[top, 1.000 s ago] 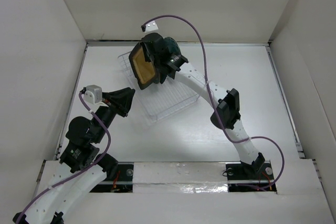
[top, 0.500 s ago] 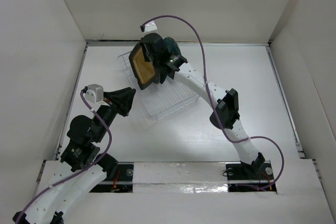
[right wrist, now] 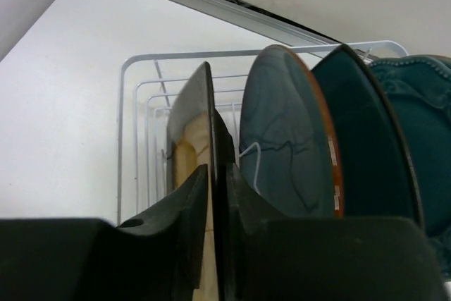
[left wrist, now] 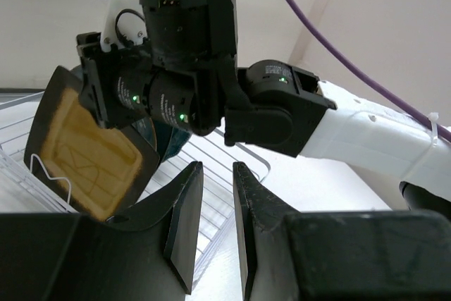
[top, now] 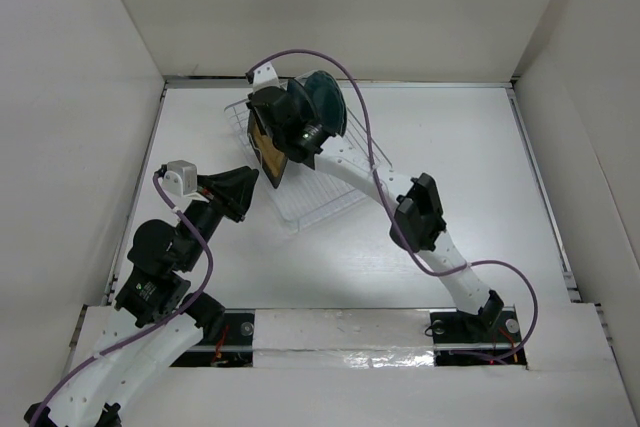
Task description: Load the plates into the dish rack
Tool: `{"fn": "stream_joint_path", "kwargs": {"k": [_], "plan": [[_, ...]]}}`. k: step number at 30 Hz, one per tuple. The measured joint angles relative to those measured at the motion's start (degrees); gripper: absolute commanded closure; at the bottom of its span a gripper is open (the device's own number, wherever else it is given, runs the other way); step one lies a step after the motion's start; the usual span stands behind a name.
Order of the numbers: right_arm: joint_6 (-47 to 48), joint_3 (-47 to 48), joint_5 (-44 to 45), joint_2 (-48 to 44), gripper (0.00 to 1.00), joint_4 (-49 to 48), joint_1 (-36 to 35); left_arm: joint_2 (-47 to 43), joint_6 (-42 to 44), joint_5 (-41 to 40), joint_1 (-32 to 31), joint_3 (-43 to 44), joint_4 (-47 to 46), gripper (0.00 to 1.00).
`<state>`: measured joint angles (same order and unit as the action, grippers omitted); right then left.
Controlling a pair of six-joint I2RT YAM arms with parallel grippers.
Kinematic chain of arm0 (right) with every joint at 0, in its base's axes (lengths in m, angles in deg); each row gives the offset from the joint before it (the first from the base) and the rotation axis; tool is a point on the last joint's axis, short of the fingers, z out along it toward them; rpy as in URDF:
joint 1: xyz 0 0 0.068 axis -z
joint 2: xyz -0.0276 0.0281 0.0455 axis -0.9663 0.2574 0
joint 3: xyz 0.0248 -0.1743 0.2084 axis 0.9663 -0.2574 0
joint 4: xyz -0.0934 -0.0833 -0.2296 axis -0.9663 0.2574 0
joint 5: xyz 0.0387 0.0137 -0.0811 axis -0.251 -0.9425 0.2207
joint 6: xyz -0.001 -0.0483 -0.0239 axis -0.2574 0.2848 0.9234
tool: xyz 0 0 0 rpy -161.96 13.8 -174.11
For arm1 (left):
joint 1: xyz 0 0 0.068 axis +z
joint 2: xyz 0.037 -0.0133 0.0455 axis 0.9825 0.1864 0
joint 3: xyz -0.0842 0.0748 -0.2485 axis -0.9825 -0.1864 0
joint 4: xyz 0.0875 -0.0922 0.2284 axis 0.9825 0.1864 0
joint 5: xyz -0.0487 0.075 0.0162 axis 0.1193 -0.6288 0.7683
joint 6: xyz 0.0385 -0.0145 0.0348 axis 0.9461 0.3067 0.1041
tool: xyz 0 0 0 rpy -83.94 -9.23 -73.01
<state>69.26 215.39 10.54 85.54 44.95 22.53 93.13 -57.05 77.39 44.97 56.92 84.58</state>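
**A:** Start at the left. What's that arm doing?

**B:** Nothing new. The left gripper (top: pixel 243 185) hangs left of centre in the overhead view, near the dish rack's (top: pixel 325 192) near-left corner. Its fingers stand apart with nothing between them.

**A:** So what changed in the last second?

**B:** The amber plate (top: pixel 264 152). It was tilted with its yellow face turned up toward the overhead camera. Now it stands on edge at the left end of the rack, and the right arm has swung left with it.

**A:** Has it been let go?

**B:** It's happening now. The right gripper (right wrist: pixel 213 170) has a finger on either side of the plate's rim, letting it go. I can't tell whether the lower edge is seated between the ribs.

**A:** What does that mean for the job?

**B:** I'd judge this plate is all but racked. To its right in the wrist view stand a blue-green plate (right wrist: pixel 282 139), a dark teal plate (right wrist: pixel 366 139) and a scalloped plate (right wrist: pixel 416 96), all upright. That makes four, and I can't find a fifth in any view.

**A:** And the surroundings?

**B:** A matte white table (top: pixel 480 167) with the rack in its upper-left part. Plain white walls (top: pixel 60 97) box it in on three sides. A purple cable (top: pixel 365 117) arches over the right arm.
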Motion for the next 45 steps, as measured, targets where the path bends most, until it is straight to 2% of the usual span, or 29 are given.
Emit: {"fn": "stream_joint_path", "kwargs": {"k": [1, 3, 6, 15, 19, 25, 26, 29, 33, 34, 35, 36, 37, 38, 39, 40, 43, 45], "plan": [[0.3, -0.5, 0.5, 0.0, 0.72, -0.7, -0.3, 0.0, 0.0, 0.0, 0.0, 0.0, 0.0, 0.79], [0.6, -0.9, 1.0, 0.0, 0.61, -1.6, -0.9, 0.0, 0.0, 0.0, 0.0, 0.0, 0.0, 0.79], [0.7, -1.1, 1.2, 0.0, 0.53, -2.8, -1.5, 0.0, 0.0, 0.0, 0.0, 0.0, 0.0, 0.79], [-1.4, -1.9, 1.1, -0.1, 0.47, -5.5, -1.5, 0.0, 0.0, -0.4, 0.0, 0.0, 0.0, 0.79], [-2.8, -5.3, 0.8, -1.7, 0.43, -7.2, -1.4, -0.5, 0.0, -1.9, 0.0, 0.0, 0.0, 0.79], [-5.7, -14.5, -2.4, -9.0, 0.26, -8.3, -0.4, -4.0, 0.1, -7.8, 0.0, -0.6, 0.0, 0.90], [-6.2, -16.4, -3.2, -10.8, 0.18, -8.6, -0.2, -4.8, 0.0, -8.9, 0.0, -1.0, 0.0, 0.94], [-7.1, -22.3, -6.3, -16.8, 0.06, -10.9, 0.8, -6.4, 0.0, -12.1, 0.0, -1.9, -0.2, 0.97], [-8.0, -28.3, -10.3, -24.5, 0.03, -13.6, 2.2, -6.4, 0.0, -14.5, 0.0, -2.3, -0.4, 0.94], [-8.2, -29.8, -11.0, -26.4, 0.03, -14.2, 2.4, -6.1, 0.0, -15.0, 0.0, -2.3, -0.4, 0.92], [-8.3, -32.2, -11.6, -28.5, 0.08, -15.9, 2.8, -5.6, 0.0, -15.3, 0.0, -2.3, -0.5, 0.86], [-8.4, -35.5, -11.9, -31.1, 0.16, -17.7, 3.1, -5.0, 0.0, -15.6, 0.0, -2.3, -0.4, 0.71], [-8.6, -39.1, -12.1, -33.9, 0.25, -19.1, 3.5, -4.1, 0.2, -15.8, 0.0, -2.3, -0.4, 0.62], [-9.0, -42.7, -12.5, -36.3, 0.66, -22.1, 3.8, -3.0, 0.2, -15.7, 0.0, -2.3, -0.4, 0.53], [-8.8, -49.3, -12.3, -40.9, 0.95, -23.4, 4.3, -1.8, 0.2, -15.7, 0.0, -2.3, -0.4, 0.50], [-9.2, -55.1, -12.2, -44.8, 1.00, -25.0, 4.9, -0.2, 0.2, -15.6, 0.0, -2.3, -0.3, 0.48], [-10.0, -72.3, -11.5, -57.4, 1.00, -30.5, 8.2, 5.1, 0.5, -14.9, 0.0, -2.2, 0.8, 0.42], [-11.3, -82.3, -11.3, -65.8, 1.00, -31.8, 12.8, 7.8, 0.7, -14.4, 0.0, -2.1, 1.5, 0.41]]}}
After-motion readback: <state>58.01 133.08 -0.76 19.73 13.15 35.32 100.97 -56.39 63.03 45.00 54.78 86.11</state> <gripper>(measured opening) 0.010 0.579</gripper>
